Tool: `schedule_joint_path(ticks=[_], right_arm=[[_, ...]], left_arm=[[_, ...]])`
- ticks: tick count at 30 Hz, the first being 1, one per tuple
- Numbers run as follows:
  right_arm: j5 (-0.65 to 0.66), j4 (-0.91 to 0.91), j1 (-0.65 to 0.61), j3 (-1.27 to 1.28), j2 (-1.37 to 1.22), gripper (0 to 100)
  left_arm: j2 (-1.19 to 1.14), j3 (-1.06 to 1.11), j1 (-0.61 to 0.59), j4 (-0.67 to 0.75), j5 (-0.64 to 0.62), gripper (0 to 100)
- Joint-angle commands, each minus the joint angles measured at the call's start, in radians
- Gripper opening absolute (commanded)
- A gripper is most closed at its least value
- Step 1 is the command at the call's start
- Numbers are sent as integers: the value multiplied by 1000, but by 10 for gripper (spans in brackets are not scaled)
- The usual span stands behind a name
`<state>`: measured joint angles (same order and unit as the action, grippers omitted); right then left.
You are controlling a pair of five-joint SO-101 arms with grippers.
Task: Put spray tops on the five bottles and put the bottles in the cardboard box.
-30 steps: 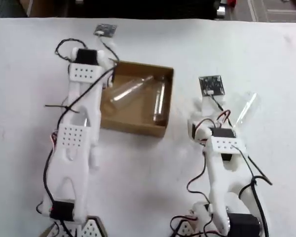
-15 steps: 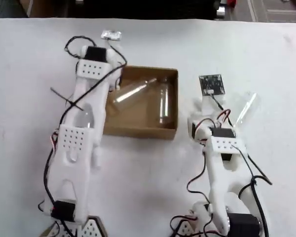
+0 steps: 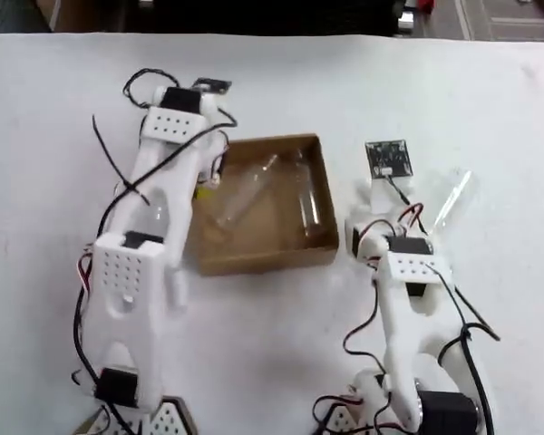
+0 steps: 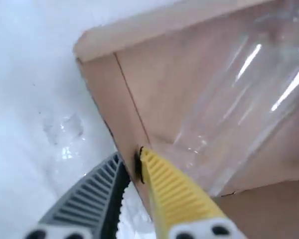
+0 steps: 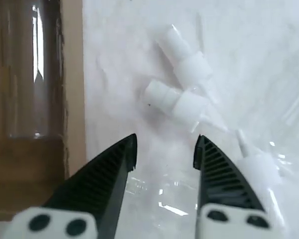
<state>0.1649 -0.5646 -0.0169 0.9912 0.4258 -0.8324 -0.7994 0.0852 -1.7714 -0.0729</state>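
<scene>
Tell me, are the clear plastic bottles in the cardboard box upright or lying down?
Lying down: both clear plastic bottles rest lengthwise inside the brown cardboard box.

2 bottles (image 3: 243,195) in box (image 3: 263,256); spray tops (image 5: 182,104) on table (image 3: 490,91) just right of box.

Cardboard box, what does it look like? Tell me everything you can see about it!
The cardboard box is brown and open on top, with low walls. It sits a bit crooked on the white table, between the two arms. Two clear bottles lie on their sides inside it. The left pincer pinches one wall near a corner, with its yellow finger inside the box and its grey finger outside.
</scene>
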Motion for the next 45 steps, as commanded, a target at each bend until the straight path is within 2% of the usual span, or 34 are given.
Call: schedule_joint_path(ticks=[1,6,12,18,21,23,29,33,37,41,45], right_arm=[[-2,15,12,-6,22,163],[-2,16,12,-6,21,163],[-2,18,12,-6,21,163],[-2,18,12,-6,21,163],[-2,18,12,-6,21,163],[-2,18,12,-6,21,163],[-2,18,12,-6,21,163],[-2,18,12,-6,22,163],[-2,18,12,-6,22,163],[-2,18,35,-6,22,163],[-2,19,41,-6,21,163]], left_arm=[[56,0,21,-12,120,20],[50,9,15,-14,212,20],[59,14,22,-17,224,20],[62,35,22,-18,210,24],[76,35,15,-20,138,90],[117,35,15,-20,124,123],[331,25,15,-15,129,128],[504,-6,41,-15,196,129],[552,-8,137,-12,322,129],[444,-12,229,17,494,136],[282,-77,220,40,618,212]])
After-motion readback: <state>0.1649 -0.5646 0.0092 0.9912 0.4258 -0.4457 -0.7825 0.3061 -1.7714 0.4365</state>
